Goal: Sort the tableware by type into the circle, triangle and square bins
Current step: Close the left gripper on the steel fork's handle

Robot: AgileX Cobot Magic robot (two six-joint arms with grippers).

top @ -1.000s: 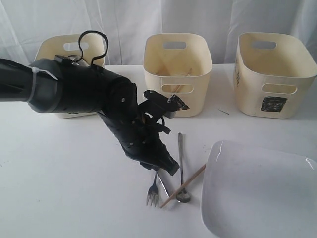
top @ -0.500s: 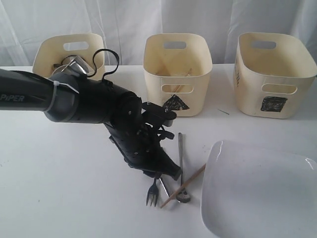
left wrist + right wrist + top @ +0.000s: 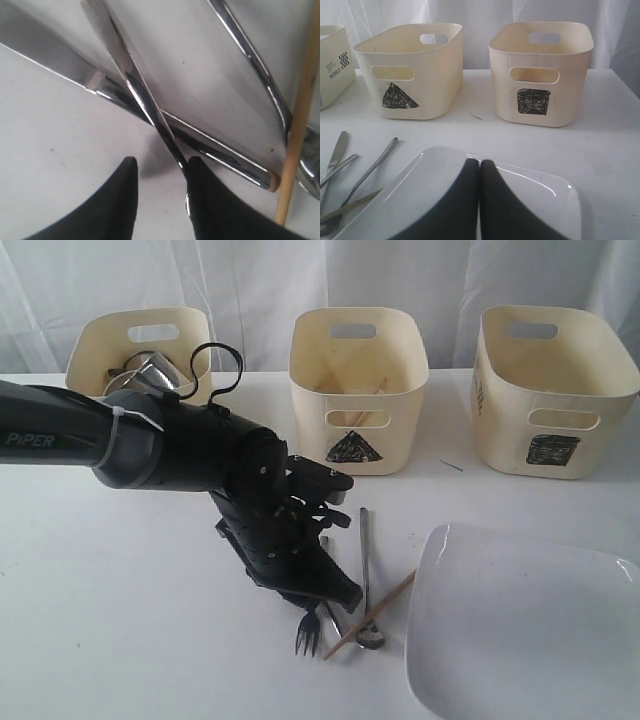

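A: Ext. view first. Where's the L gripper [image 3: 335,592]?

B: Low over the white table [image 3: 120,620], at the end of the black arm [image 3: 170,445], right on the cutlery pile. The steel fork [image 3: 308,628] pokes its tines out from beneath it. The long steel spoon [image 3: 365,540] and wooden chopstick [image 3: 392,595] lie just beside, w/ the large white square plate [image 3: 520,630] near them on the R. Can't tell the jaw gap from here.

A: Bins?

B: Three cream plastic tubs along the back. The left tub [image 3: 100,340] holds steel mugs [image 3: 150,372], and the arm hides its front mark. The triangle tub [image 3: 358,380] is in the middle, the square tub [image 3: 555,380] on the R.

A: L wrist cam?

B: It gives what ext. can't. The L gripper's fingers stand apart, about half open, clamped on nothing. The fork handle runs in btwn them, touching one finger w/ a gap to the other. The handle crosses over a steel knife [image 3: 45,50] that ext. mostly hides under the arm. Spoon handle and chopstick lie off to one side, apart from the fingers.

A: R wrist cam?

B: It's the only view w/ the R gripper [image 3: 480,164]. Its fingers are pressed tight together, gripping nothing, hanging over the plate. Triangle and square tubs are beyond it, marks facing the cam. Knife and spoon handle show at the frame edge.
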